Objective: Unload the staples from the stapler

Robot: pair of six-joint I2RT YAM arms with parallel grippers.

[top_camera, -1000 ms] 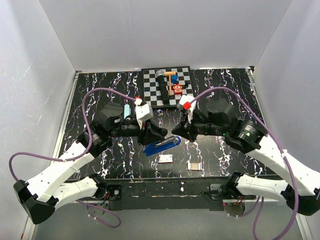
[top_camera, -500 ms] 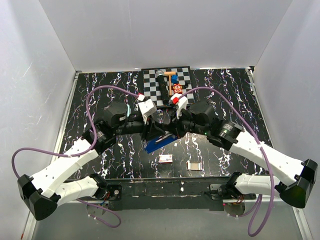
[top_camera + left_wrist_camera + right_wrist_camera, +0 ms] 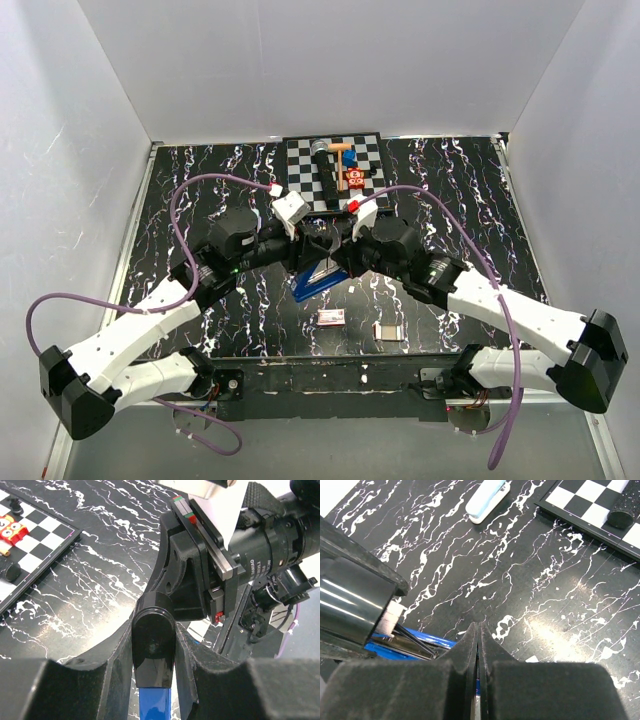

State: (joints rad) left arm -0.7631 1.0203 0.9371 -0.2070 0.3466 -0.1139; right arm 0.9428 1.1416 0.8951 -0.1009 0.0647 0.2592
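At table (image 3: 480,190) centre: left claw (image 3: 154,647) clamps stapler (image 3: 318,281); right claw (image 3: 478,635) closed tight, empty.

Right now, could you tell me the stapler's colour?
The stapler is bright blue, clearest in the top external view.

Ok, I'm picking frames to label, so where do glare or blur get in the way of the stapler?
Top external: sharp, evenly lit, though the stapler is mostly covered. Left wrist: its own foam pads are out of focus; the stapler's glossy black end shows small highlights. Right wrist: a bright glare patch on the table, its fingers blurred in the foreground.
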